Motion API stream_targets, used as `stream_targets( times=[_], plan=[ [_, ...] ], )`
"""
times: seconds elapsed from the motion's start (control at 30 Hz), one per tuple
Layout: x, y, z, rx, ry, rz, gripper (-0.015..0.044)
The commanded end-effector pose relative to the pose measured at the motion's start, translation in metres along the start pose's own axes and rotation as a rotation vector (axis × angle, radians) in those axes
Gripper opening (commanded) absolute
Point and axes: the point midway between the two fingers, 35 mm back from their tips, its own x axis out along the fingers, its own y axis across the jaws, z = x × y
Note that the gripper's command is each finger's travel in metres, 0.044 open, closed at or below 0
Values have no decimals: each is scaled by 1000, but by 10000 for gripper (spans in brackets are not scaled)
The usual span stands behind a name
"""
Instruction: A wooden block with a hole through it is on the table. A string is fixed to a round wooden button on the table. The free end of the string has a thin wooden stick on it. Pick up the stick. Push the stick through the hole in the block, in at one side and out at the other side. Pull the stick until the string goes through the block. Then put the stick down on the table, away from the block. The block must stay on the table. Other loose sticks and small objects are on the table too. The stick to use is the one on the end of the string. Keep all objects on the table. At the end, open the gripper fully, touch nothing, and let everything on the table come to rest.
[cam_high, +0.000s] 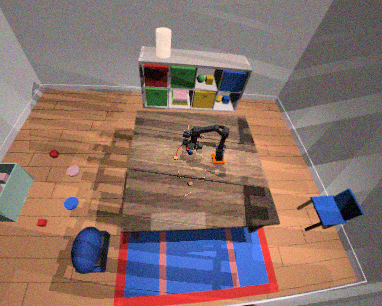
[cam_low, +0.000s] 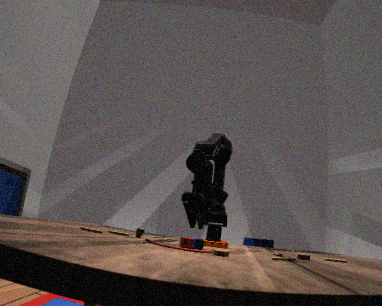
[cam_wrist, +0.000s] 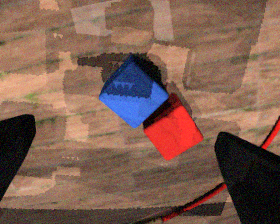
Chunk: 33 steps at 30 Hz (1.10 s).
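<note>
My gripper (cam_high: 189, 148) (cam_low: 197, 226) (cam_wrist: 128, 132) is wide open and empty, pointing down above the table. The red string (cam_high: 178, 149) (cam_low: 175, 246) (cam_wrist: 198, 202) curves over the table; in the wrist view it passes by and under the right finger. A small wooden piece (cam_high: 175, 157) (cam_low: 221, 253) lies at its near end; whether it is the button is too small to tell. Another wooden piece (cam_high: 190, 183) (cam_low: 303, 257) stands farther along the table. No hole is visible in either. The stick on the string cannot be made out.
A blue cube (cam_low: 197, 244) (cam_wrist: 133, 100) and a red cube (cam_low: 185, 242) (cam_wrist: 174, 131) touch beneath the gripper. Loose sticks (cam_high: 187, 194) (cam_low: 336, 260) (cam_low: 91, 230) lie around the table, and a small dark piece (cam_low: 140, 232) stands at the left. The orange base (cam_high: 218, 159) is nearby.
</note>
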Motion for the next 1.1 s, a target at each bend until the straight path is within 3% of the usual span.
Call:
stream_targets(
  times=[0.0,0.13,0.4,0.67,0.97,1.07],
  plan=[
    [1,2,-2,-5,5,5,440],
    [0,0,-1,-5,5,5,440],
    [0,0,-1,-5,5,5,242],
    [1,1,0,-3,1,5,242],
    [1,1,0,-3,1,5,6],
    [1,1,0,-3,1,5,0]
  ],
)
